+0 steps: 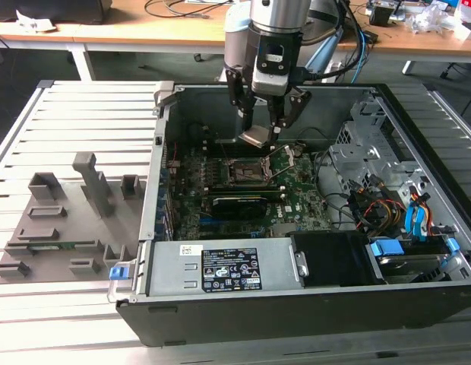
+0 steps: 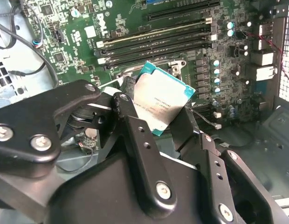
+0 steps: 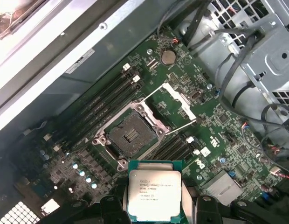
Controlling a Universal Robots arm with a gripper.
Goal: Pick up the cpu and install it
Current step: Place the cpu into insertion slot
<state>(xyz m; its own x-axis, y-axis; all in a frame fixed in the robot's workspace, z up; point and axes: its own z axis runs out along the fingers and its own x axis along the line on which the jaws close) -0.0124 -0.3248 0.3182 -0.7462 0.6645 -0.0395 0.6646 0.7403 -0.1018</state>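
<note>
Silver-grey metal top of the cpu [image 3: 154, 196] is seen facing up, with a green edge around it and print on the lid. The cpu is clamped by the gripper [image 1: 262, 126] on two opposite edges. The black fingers [image 2: 135, 130] are closed in to the chip's width, one on each side, and nothing else is held.

In the exterior view the cpu [image 1: 256, 137] is held in the air, slightly tilted, inside the open computer case [image 1: 296, 304]. It is just above the socket [image 1: 247, 172] and apart from it.

In the first wrist view the socket [image 3: 128, 135] is shown with its dark contact field exposed. Its metal load plate [image 3: 175, 95] is swung open beside it. The socket is mounted on the green motherboard [image 3: 219, 126], and black memory slots [image 2: 154, 42] are laid in parallel rows next to it.

The arm [image 1: 275, 23] is positioned upright over the case. A grey slotted tray [image 1: 61, 228] is placed on the slatted table [image 1: 68, 106] at the exterior view's left, just beside the case and well apart from the gripper. A wooden desk [image 1: 144, 30] is seen behind.
</note>
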